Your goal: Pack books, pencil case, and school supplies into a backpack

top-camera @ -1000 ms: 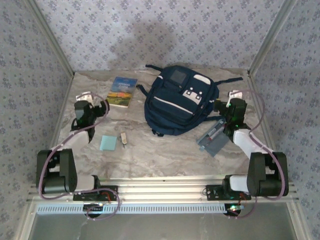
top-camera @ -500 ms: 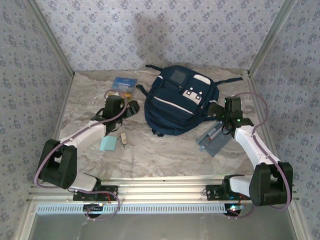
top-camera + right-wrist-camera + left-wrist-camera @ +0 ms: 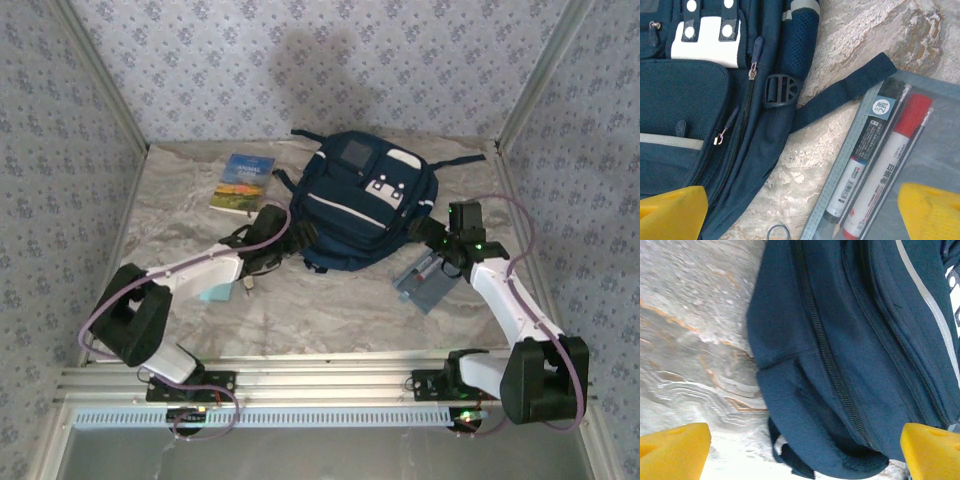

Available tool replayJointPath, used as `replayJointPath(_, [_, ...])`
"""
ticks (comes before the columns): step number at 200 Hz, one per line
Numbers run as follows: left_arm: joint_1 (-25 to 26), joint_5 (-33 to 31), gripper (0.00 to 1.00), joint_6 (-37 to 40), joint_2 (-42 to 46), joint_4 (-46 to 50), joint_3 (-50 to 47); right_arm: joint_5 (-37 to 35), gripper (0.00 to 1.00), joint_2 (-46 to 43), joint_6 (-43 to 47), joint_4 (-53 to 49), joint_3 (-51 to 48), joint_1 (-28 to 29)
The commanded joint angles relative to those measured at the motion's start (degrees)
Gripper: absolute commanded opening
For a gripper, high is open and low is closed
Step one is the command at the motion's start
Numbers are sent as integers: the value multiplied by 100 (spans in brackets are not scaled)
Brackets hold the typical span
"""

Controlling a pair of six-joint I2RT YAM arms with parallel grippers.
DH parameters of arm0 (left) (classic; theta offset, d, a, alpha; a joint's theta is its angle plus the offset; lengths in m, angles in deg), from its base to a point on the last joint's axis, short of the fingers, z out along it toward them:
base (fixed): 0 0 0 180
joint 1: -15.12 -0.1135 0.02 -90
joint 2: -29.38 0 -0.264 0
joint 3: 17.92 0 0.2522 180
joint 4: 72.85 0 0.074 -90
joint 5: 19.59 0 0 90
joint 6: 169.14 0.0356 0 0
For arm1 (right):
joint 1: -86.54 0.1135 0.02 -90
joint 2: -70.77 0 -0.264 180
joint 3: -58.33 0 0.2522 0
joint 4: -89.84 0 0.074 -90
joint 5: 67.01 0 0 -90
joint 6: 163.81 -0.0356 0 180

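Right wrist, pencil case (image 3: 940, 145), print on pens (image 3: 875, 165) illegible; right pincer (image 3: 800, 210) spread; left pincer (image 3: 805, 452) spread at backpack (image 3: 855, 340)

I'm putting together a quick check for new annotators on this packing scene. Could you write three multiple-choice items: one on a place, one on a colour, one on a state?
1. Where is the pencil case relative to the backpack?
A. inside it
B. on top of it
C. on the table beside it, on the right arm's side

2. One marker in the pencil case has a black cap. The other marker's cap is:
A. green
B. red
C. white

3. The left gripper is:
A. open, at the backpack's edge
B. shut on the pencil case
C. shut on the backpack

Answers:
1. C, because the pouch lies flat on the marble table by the pack's right side.
2. B, because the right wrist view shows a red cap next to the black one.
3. A, because its yellow fingers stand wide apart, clamped on nothing.
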Motion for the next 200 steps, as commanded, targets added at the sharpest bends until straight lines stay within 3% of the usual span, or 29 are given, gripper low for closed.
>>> replayJointPath(1, [45, -68, 96, -372, -308, -351, 258, 139, 98, -78, -69, 23, -72, 32])
replayJointPath(52, [44, -56, 87, -453, -1084, -1025, 404, 269, 94, 0, 7, 183, -75, 44])
replayJointPath(79, [13, 68, 52, -443, -1289, -1208, 306, 308, 94, 243, -27, 334, -99, 1])
replayJointPath(113, [-1, 220, 0, -178, -1169, -920, 71, 465, 94, 716, -348, 1021, 5, -21])
replayJointPath(137, [-24, 240, 0, -13, -957, -519, -217, 302, 95, 1302, -491, 1139, 276, -180])
replayJointPath(184, [-287, 283, 0, 178, -394, -144, -944, 868, 92, 2438, -440, 1737, 830, -484])
replayJointPath(200, [-301, 291, 0, 294, -281, 44, -998, 1209, 87, 2877, -460, 2001, 1014, -475])
